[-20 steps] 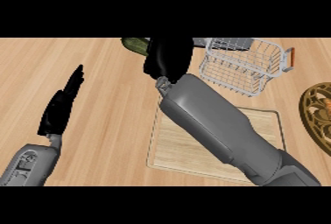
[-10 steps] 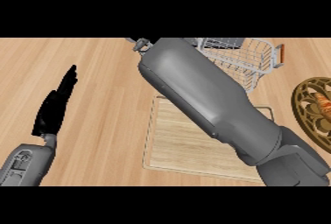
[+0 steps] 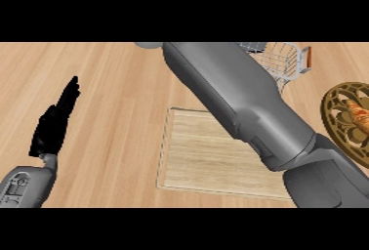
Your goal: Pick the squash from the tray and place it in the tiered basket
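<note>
The right forearm [image 3: 238, 107] has swung further up and across. The right hand is now past the view's top edge, so its state cannot be told. A second ago it showed beside a dark green thing, probably the squash; neither shows now. No squash lies on the visible tray [image 3: 209, 156]. Transfer toward the wire basket [image 3: 284, 58] appears under way. The left hand [image 3: 54, 127] rests at left, fingers straight and together.

place: a kitchen | light wood counter [image 3: 115, 97] all across the frame | flat wooden tray [image 3: 209, 156] in the middle | wire basket [image 3: 284, 58] at upper right | round brown plate [image 3: 326, 112] at right edge, orange food [image 3: 357, 112] on it
</note>
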`<state>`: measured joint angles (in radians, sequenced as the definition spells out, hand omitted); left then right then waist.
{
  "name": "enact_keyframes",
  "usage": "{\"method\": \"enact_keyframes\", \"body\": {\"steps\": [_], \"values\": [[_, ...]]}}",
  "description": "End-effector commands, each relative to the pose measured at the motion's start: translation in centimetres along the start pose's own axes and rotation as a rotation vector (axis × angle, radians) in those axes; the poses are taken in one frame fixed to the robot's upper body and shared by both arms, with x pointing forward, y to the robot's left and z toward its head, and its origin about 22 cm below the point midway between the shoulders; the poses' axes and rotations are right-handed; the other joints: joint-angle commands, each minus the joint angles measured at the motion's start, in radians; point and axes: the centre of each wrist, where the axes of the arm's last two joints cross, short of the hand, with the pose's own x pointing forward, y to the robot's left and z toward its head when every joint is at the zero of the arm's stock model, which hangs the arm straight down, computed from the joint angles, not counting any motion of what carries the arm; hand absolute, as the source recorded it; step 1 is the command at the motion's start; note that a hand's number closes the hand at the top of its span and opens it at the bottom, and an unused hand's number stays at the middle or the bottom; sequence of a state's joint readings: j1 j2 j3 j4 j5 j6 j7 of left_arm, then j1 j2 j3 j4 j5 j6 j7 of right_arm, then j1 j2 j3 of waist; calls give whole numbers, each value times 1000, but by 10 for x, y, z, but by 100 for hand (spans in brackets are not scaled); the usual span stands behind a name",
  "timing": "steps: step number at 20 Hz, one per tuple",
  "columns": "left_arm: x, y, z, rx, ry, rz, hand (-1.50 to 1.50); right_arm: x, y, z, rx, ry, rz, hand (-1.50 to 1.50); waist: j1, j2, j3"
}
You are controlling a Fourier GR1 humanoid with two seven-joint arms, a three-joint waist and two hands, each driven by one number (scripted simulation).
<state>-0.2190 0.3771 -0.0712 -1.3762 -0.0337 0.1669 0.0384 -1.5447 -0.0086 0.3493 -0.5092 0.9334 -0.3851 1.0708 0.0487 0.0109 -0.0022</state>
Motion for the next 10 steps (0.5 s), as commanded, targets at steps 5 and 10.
{"method": "enact_keyframes", "body": {"steps": [5, 10], "values": [[8, -5, -1, -3, -2, 5, 0, -42, 10, -47, -69, 125, 310, 150, -18, 1, 0], [-8, -9, 8, 10, 6, 14, 0, -47, 19, -48, -95, 171, 381, 150, -15, 1, 0]]}}
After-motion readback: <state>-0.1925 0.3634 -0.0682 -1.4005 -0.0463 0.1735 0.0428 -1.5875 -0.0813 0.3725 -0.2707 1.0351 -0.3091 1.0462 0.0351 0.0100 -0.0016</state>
